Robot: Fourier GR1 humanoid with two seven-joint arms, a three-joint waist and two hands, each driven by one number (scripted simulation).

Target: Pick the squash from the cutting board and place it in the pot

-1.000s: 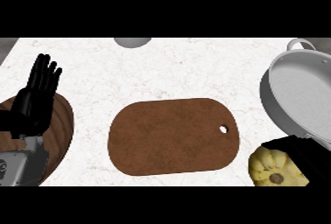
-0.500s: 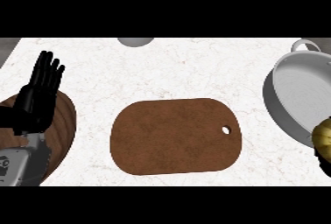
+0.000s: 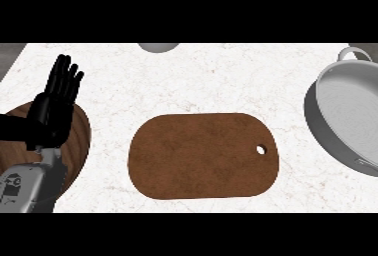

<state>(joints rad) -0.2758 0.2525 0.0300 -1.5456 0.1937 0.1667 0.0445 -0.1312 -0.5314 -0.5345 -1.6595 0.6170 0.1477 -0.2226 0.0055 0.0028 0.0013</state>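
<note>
The brown cutting board [image 3: 203, 155] lies bare in the middle of the white counter, its hanging hole toward the right. A grey metal pot [image 3: 347, 120] stands at the right edge, partly cut off, and the part of its inside that shows holds nothing. No squash shows anywhere in the view. My left hand [image 3: 57, 100] rests at the left with fingers straight and pointing up, away from the board. My right hand is out of view.
A dark wooden round object [image 3: 77, 135] lies at the left edge under my left forearm. A small grey round thing [image 3: 157, 46] peeks in at the counter's far edge.
The yellow squash, held in my right hand, moved from the lower right up along the right edge and then left the view with the hand. The left hand stayed still.
</note>
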